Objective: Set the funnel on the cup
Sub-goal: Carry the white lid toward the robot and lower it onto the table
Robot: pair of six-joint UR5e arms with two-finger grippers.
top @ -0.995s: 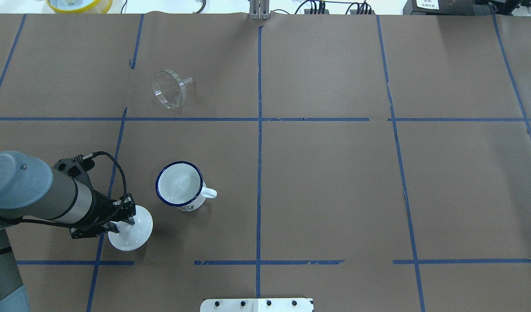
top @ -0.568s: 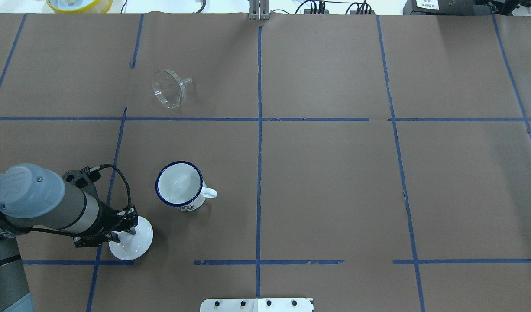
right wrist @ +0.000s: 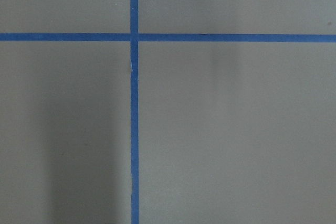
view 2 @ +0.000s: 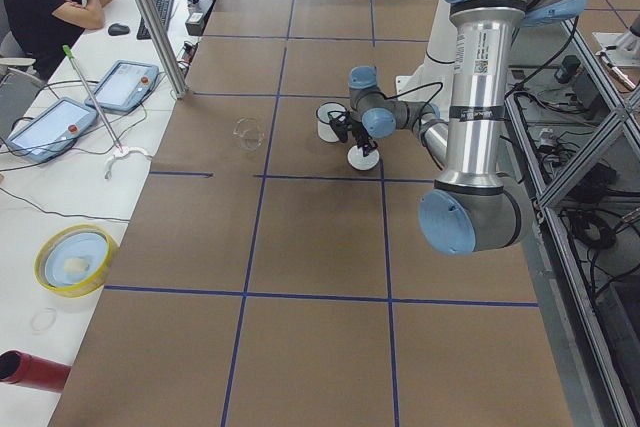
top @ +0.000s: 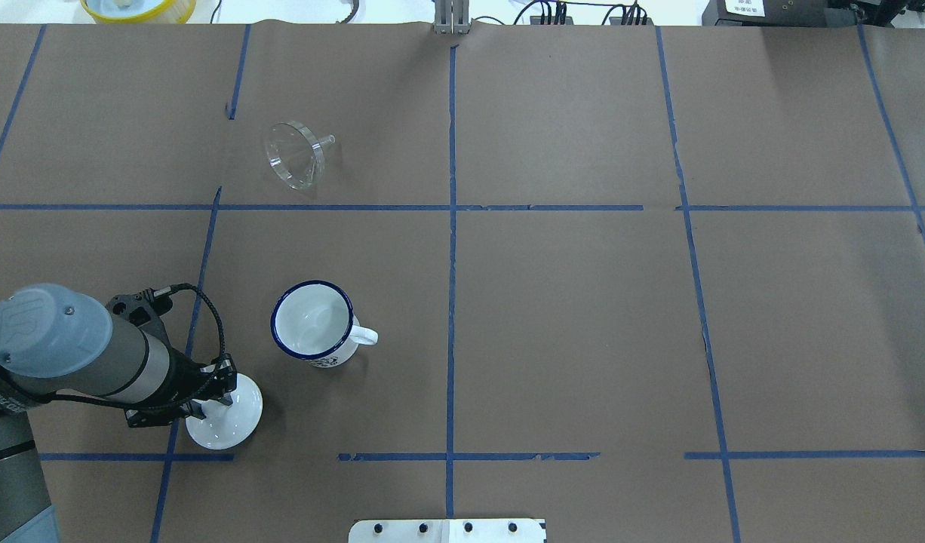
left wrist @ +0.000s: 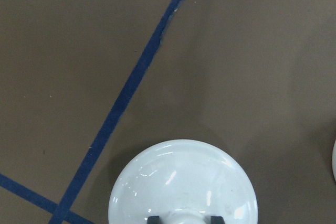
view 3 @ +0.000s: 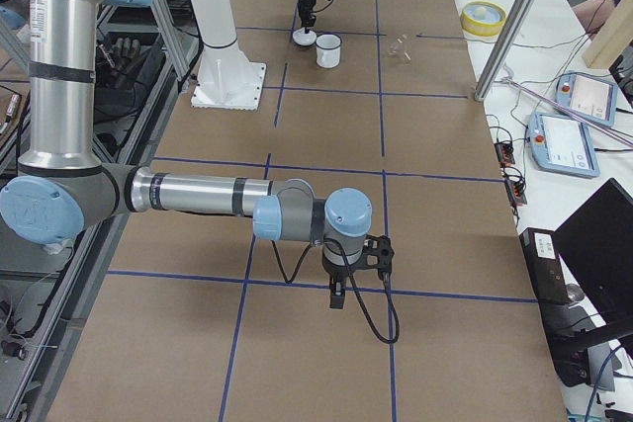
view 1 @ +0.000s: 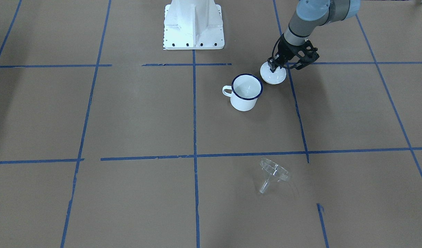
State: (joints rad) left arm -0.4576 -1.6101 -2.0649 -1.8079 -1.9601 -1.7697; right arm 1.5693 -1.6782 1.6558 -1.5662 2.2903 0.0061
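Left wrist view: lid [left wrist: 184, 182] is cut off by the bottom edge, knob mostly out of frame. Only the tips of the fingers [left wrist: 153, 219] show. Cup [left wrist: 334, 162] is a sliver at the right edge. Overhead: left pincer [top: 215, 396] covers the lid's knob and near edge. Right pincer [view 3: 337, 295] shows only in the exterior right view, jaws wide open. Funnel [view 3: 400, 44] there is a faint speck, stem unresolvable.

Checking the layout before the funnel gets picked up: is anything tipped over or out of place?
The funnel lies tipped on its side, well apart from the cup, its stem pointing sideways rather than down. The cup stands upright and empty. The white lid sits beside the cup, with the left gripper closed on its knob.
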